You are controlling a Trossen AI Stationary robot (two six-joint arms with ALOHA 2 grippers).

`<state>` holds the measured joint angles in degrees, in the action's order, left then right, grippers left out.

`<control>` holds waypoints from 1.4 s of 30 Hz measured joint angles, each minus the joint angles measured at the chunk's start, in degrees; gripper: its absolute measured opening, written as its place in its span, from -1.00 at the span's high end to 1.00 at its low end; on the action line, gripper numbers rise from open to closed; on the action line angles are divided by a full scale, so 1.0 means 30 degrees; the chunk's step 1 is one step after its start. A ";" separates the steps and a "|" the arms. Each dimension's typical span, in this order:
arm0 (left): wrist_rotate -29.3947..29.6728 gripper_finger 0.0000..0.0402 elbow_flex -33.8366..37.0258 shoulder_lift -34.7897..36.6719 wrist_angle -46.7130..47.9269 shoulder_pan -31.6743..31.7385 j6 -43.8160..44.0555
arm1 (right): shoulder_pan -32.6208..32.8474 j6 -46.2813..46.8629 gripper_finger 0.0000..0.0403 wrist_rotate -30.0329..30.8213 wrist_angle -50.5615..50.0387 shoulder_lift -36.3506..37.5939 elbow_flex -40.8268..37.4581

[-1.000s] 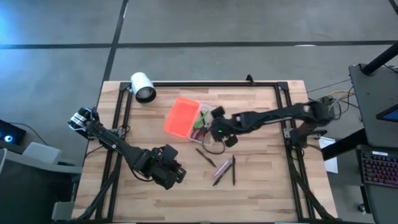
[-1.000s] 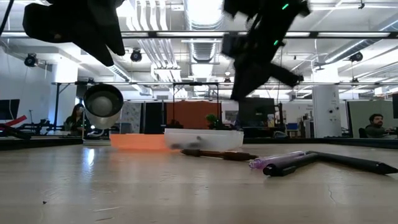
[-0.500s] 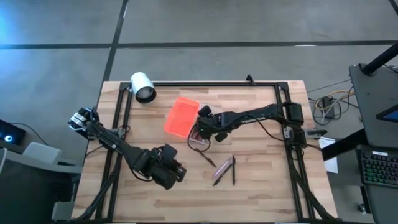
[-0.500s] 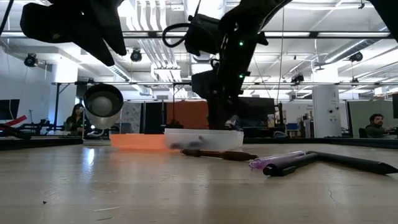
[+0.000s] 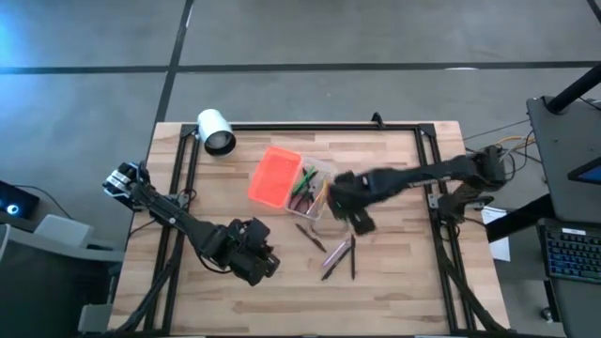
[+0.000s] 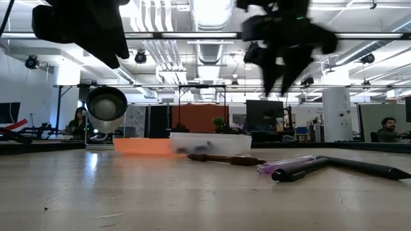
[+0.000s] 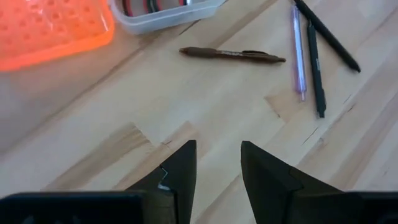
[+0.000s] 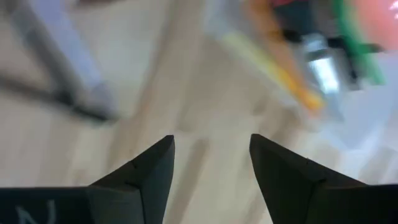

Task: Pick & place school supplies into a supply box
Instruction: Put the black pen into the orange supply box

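Observation:
The supply box lies open mid-table, with its orange lid flat and its clear tray beside it. In the tray are a green highlighter, red scissors and an orange pencil. A brown pen, a purple pen and a dark pen lie on the wood nearer the front. My right gripper hovers open and empty, just right of the tray and well above the table. My left gripper waits open at the front left, above bare wood.
A white cylinder lies at the far left corner. A dark frame runs round the tabletop. Bare wood spreads between my left gripper and the loose pens. People sit in the room beyond.
My right gripper went left and down onto the tray. It has since risen clear and drawn back toward the table's right and near side, uncovering the tray. The pens on the wood have not moved.

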<state>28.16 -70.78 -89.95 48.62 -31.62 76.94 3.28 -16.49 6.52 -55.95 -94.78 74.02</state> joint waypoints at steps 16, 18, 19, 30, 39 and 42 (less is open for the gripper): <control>-0.0256 0.46 0.0000 0.0029 -0.0418 0.0000 -0.3272 | 0.9213 -0.5140 -0.01 -0.0192 0.7282 0.0440 -0.5904; -0.0277 0.46 0.0000 0.0029 -0.0508 0.0000 -0.3412 | 0.9383 -0.5141 -0.01 -0.0201 0.7520 -0.0444 -0.5618; -0.0287 0.46 0.0000 0.0029 -0.0563 0.0000 -0.3430 | 0.9400 -0.5179 -0.01 -0.0202 0.7469 -0.0922 -0.5452; -0.1042 0.46 0.0000 0.0029 -0.0770 -0.0015 -0.3303 | 0.8153 -0.5130 0.02 -0.0536 0.7203 -0.3885 -0.3663; -0.1035 0.46 0.0000 0.0029 -0.1031 -0.0131 -0.3005 | 0.6668 -0.4868 0.44 -0.2763 0.7253 -0.3870 -0.4644; -0.1028 0.46 -0.0001 0.0029 -0.1063 -0.0131 -0.2974 | 0.6410 -0.4717 0.61 -0.2992 0.7304 -0.3807 -0.5218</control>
<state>25.08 -70.79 -89.86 45.43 -32.01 68.01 22.51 -30.64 -2.46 -34.04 -106.20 58.36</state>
